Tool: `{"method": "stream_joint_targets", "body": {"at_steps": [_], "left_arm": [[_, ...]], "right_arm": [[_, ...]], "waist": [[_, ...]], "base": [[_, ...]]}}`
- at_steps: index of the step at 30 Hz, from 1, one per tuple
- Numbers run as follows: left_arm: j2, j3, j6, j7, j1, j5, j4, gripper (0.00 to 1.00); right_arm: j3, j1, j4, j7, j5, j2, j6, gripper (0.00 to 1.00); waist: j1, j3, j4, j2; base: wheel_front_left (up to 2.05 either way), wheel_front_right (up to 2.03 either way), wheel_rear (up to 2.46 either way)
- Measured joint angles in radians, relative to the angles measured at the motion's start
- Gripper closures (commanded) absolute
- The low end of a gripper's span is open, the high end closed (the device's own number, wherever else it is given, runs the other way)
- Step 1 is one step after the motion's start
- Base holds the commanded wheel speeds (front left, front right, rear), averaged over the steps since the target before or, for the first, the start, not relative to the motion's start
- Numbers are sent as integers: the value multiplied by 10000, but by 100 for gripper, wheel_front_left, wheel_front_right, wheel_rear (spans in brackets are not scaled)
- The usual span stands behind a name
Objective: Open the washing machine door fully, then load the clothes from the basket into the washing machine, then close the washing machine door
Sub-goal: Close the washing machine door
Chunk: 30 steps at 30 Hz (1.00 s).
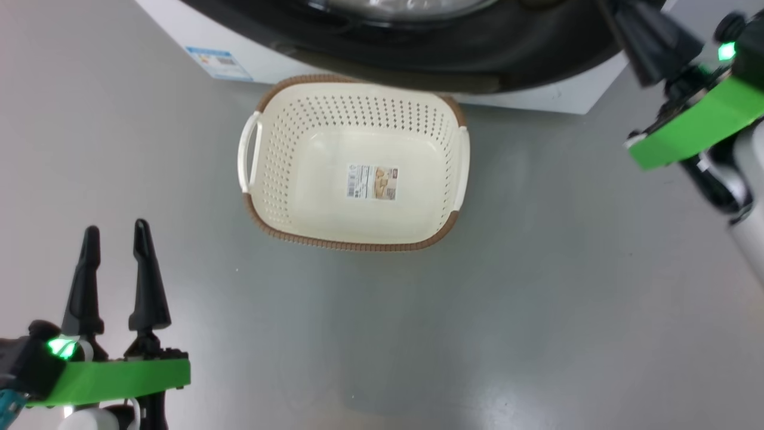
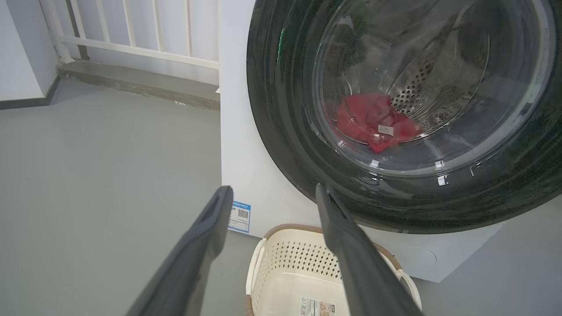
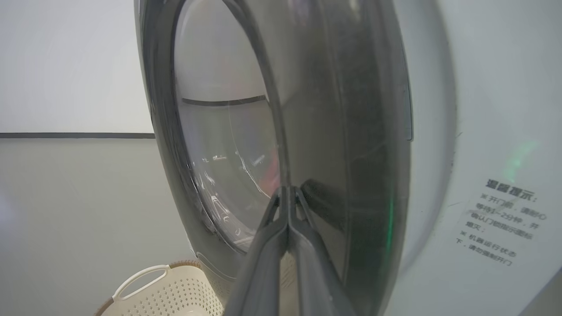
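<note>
Right jaws: pressed together, gripping nothing, tips resting against the dark ring of the washing machine door point(image 3: 347, 109), beside its glass.
Left jaws: spread wide and empty over the floor point(image 1: 537, 310), with the basket point(image 1: 358, 245) just ahead of and below their tips.
Load: red clothes point(image 2: 373, 120) lie in the drum behind the door glass, and the basket is empty.
Door gap: the door is close to the washing machine point(image 3: 483, 109), but I cannot tell if it has latched.
Technique: likely the closing push. Press straight in on the ring, not the bulging glass, steadily until it seats.
</note>
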Motion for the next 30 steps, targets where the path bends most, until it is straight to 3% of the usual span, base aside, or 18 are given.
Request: {"method": "stream_joint_targets", "body": {"at_steps": [11,30], "left_arm": [[-10,-209,0,0,-383,-274,-8,0],[-10,-167,0,0,-404,-286,67,0]], "right_arm": [[111,-1572,848,0,92,-395,0,100],[-585,-1654,1639,0,-186,167,84,100]], "waist": [[0,578,369,0],[0,174,365,0]], "base": [[0,0,0],[0,0,0]]}}
